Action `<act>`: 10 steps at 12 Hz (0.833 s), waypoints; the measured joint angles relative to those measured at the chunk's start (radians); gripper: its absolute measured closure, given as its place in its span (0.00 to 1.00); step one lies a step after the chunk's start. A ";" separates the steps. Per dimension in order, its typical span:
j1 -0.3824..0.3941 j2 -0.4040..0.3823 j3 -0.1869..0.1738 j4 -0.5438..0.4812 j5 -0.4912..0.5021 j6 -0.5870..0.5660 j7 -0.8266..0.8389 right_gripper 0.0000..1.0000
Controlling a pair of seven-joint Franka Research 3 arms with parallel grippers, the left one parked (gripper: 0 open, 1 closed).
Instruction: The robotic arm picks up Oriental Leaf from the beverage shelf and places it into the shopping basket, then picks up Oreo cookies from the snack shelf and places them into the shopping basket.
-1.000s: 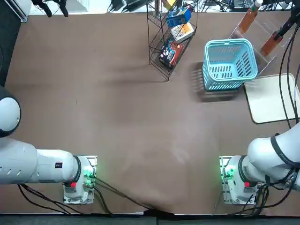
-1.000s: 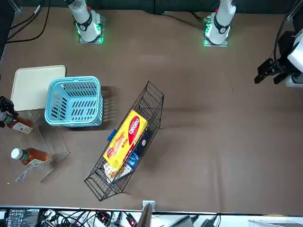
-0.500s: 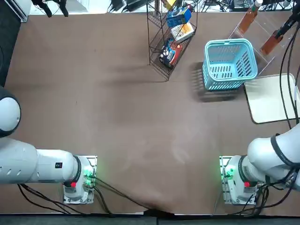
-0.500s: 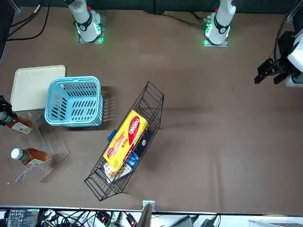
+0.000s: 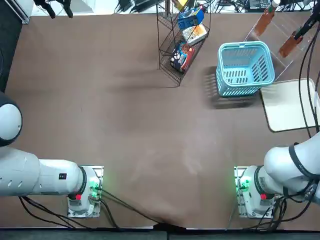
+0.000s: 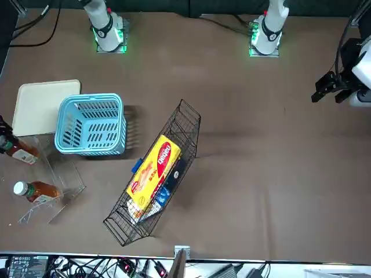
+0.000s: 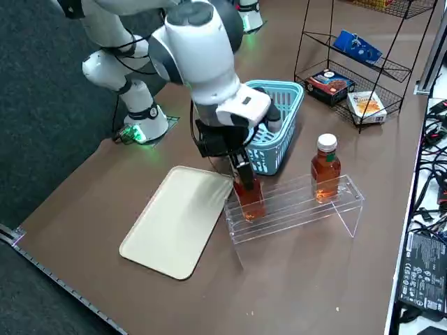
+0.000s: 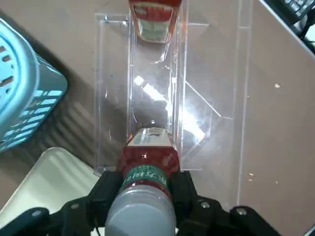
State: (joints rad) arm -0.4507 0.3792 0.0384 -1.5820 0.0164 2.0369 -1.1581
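Your right gripper point(image 8: 143, 181) has its two fingers clamped on either side of a tea bottle point(image 8: 150, 158), just below the cap; this is the Oriental Leaf you want. The bottle is upright over the acrylic rack point(image 7: 295, 213), at the end nearer the white board point(image 7: 174, 225); whether its base still bears on the plastic is hard to make out, so treat it as perhaps only just raised.

Your likeliest trouble is slip: the hold is high, near the neck, on smooth round plastic, so the body could swing if you move off briskly. Lift too low and the base may snag the thin edge of the rack and drag it, or nudge the second tea bottle point(image 7: 325, 169) standing on the same rack. Clear the edge first, then go across.

The shopping basket point(image 7: 277, 84) sits beside the rack, on its left and nearer the arm bases, so your carry is short; its thick rim could catch a hanging bottle if you come in low. The white board lies on the rack's near side. Well to the left of the rack stands the black wire rack point(image 6: 185, 125), bearing the blue Oreo pack point(image 7: 357, 47), your second pick, which looks crowded by the yellow snack pack point(image 6: 153, 172).
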 joint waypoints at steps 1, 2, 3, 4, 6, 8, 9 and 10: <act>0.000 -0.017 0.001 0.008 0.000 -0.021 0.002 0.43; 0.000 -0.035 0.001 0.021 0.000 -0.052 0.006 0.43; 0.000 -0.055 0.001 0.038 0.000 -0.095 0.014 0.43; 0.000 -0.073 0.001 0.056 0.000 -0.138 0.023 0.43; 0.001 -0.110 0.002 0.083 0.000 -0.204 0.040 0.43; 0.003 -0.149 0.006 0.095 0.000 -0.261 0.100 0.43; 0.008 -0.169 0.009 0.098 0.000 -0.300 0.146 0.43; 0.030 -0.209 0.015 0.098 0.000 -0.375 0.260 0.43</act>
State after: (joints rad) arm -0.4212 0.1704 0.0535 -1.4845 0.0167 1.6616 -0.8978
